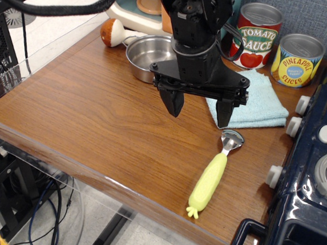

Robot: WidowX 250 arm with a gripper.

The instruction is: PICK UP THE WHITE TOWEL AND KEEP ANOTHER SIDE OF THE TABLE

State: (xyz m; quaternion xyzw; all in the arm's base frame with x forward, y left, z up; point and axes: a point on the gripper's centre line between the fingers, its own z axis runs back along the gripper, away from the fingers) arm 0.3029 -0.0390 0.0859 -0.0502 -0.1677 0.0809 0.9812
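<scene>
The white towel (257, 102), really a pale light-blue folded terry cloth, lies flat on the brown wood-grain table (84, 115) at the back right, next to the cans. My black gripper (199, 109) hangs open and empty over the table. Its right finger (224, 113) is at the towel's front left edge and its left finger (175, 103) is over bare wood. The gripper body hides the towel's left part.
A steel pot (145, 55) with a metal handle sits behind the gripper. A tomato sauce can (257, 36) and a pineapple can (298, 60) stand at the back right. A yellow-handled spoon (213, 175) lies in front of the towel. A dark blue toy stove (314, 170) fills the right side.
</scene>
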